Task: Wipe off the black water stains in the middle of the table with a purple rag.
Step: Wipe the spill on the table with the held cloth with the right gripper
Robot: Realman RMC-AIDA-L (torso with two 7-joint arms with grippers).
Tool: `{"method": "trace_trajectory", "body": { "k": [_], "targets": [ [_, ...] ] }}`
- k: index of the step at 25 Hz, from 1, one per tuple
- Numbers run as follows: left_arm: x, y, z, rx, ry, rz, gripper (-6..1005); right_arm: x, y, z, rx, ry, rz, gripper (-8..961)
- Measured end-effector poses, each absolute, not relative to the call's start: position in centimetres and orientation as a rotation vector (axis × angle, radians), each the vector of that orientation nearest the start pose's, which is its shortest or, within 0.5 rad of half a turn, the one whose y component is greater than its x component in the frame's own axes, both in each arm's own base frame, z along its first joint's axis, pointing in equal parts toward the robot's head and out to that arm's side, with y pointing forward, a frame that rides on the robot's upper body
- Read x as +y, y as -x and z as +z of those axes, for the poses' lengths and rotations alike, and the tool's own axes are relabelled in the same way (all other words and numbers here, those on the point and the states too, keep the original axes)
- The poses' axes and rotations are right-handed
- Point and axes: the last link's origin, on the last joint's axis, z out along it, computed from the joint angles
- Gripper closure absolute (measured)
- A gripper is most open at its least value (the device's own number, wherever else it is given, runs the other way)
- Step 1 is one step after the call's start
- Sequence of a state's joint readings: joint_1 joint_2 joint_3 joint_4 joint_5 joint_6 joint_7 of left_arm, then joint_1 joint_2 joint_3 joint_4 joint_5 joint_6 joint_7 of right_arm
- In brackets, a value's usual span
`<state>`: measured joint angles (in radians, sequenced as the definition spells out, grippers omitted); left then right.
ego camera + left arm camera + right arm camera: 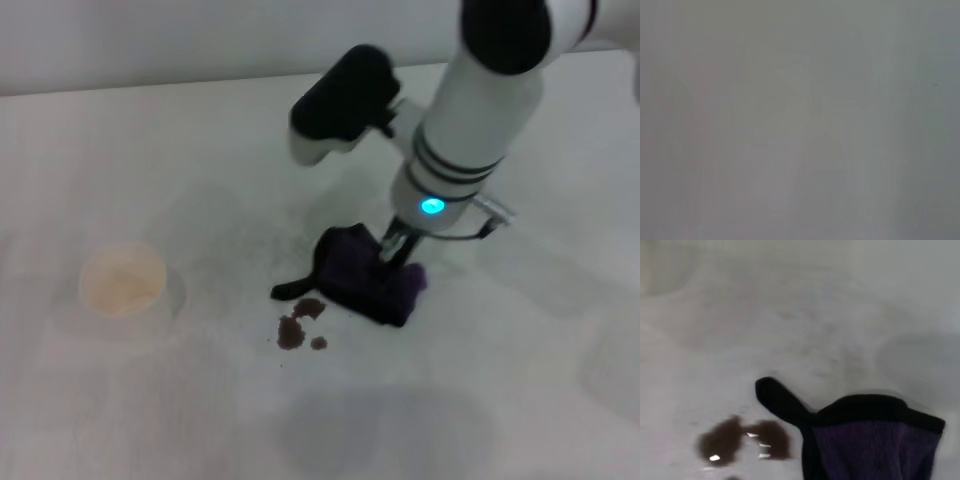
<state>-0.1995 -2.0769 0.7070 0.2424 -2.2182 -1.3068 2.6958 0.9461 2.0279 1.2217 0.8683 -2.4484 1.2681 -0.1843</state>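
Note:
The purple rag (365, 278) lies bundled on the white table (200, 150), its black strap tail (290, 289) pointing left. My right gripper (397, 248) comes down from above and is shut on the rag's top right part. Just in front of the rag and to its left, the brown water stains (298, 326) show as three small dark blotches. The right wrist view has the rag (875, 445) close up, with wet, shiny stains (742, 440) beside its tail (780, 400). The left gripper is out of view; the left wrist view shows only a blank grey surface.
A white paper cup (122, 279) stands on the table's left side, well apart from the stains. The table's back edge (150, 88) meets a pale wall.

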Motion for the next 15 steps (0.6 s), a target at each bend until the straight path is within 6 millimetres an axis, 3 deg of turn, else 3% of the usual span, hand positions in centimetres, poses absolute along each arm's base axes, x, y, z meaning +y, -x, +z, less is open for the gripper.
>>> {"method": "trace_trajectory", "body": {
  "k": [8,15],
  "targets": [
    [25.8,39.0,4.0,-0.533,1.603,-0.655,123,34.2,-12.2,-12.9,0.834,2.665,-0.836,826],
    [25.8,39.0,3.9,-0.532,1.609,-0.655,124,31.7,-10.3,-14.7,0.754,2.801,-0.846,826]
  ]
}}
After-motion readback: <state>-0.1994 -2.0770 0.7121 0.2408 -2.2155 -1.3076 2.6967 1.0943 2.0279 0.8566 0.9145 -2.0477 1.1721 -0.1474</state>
